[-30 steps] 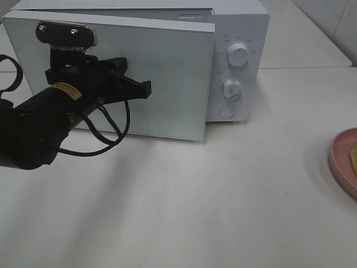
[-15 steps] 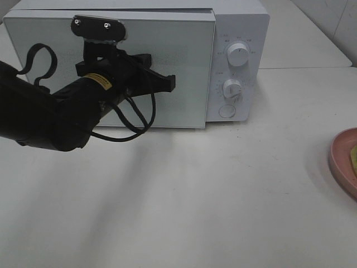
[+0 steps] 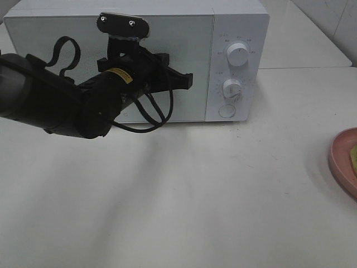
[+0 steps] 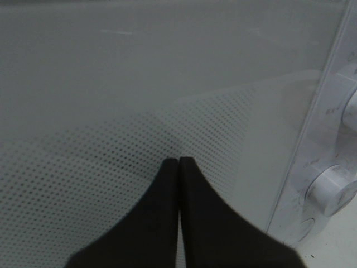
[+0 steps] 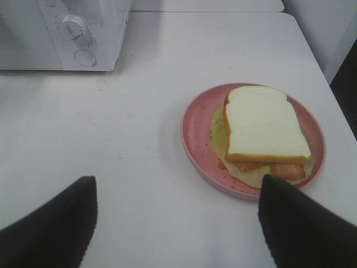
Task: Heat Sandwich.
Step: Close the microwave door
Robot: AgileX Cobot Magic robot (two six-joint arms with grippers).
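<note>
The left gripper (image 3: 187, 81) has its fingers pinched together on nothing, tips against the microwave door (image 3: 184, 44), which looks flush with the body. If that push is to seat it, steady pressure near the control side seems best. Well off to the right, the right gripper (image 5: 175, 215) hangs spread and empty above the sandwich (image 5: 266, 131) on its pink plate (image 5: 192, 139), the sandwich's long axis running away from the microwave, rounded crust end nearer it.
</note>
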